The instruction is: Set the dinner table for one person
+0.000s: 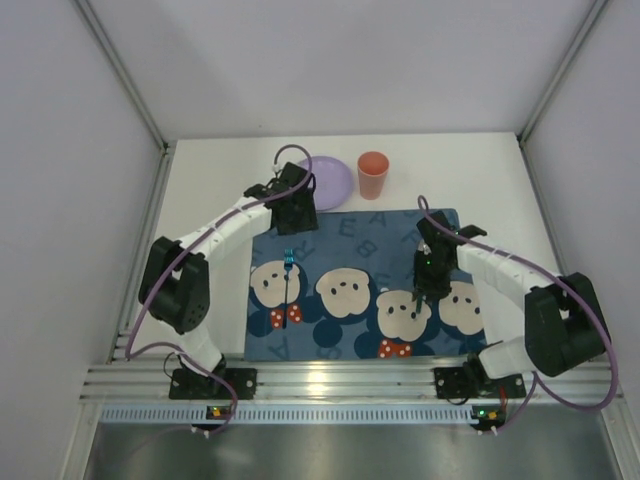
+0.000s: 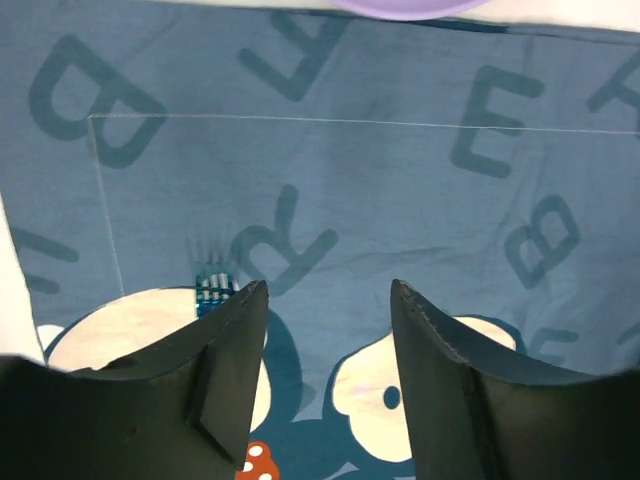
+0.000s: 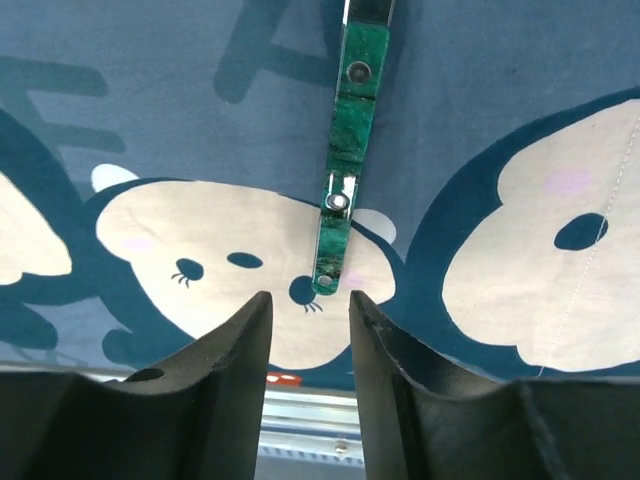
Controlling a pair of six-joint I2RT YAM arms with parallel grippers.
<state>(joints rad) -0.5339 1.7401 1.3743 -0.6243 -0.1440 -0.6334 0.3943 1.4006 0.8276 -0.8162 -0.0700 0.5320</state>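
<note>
We hold our white-shelled, black-jointed left arm (image 1: 215, 235) with its elbow pushed out to the left and the forearm angled forward and inward. At its wrist, the black two-finger left gripper (image 1: 297, 208) (image 2: 325, 290) points down and back toward our bases, its jaws standing well apart. Our matching white-and-black right arm (image 1: 500, 265) folds with its elbow out to the right, the forearm sweeping inward. Its black two-finger right gripper (image 1: 431, 290) (image 3: 308, 297) hangs low, tips tilted back toward our bases, jaws parted by a narrower gap.
</note>
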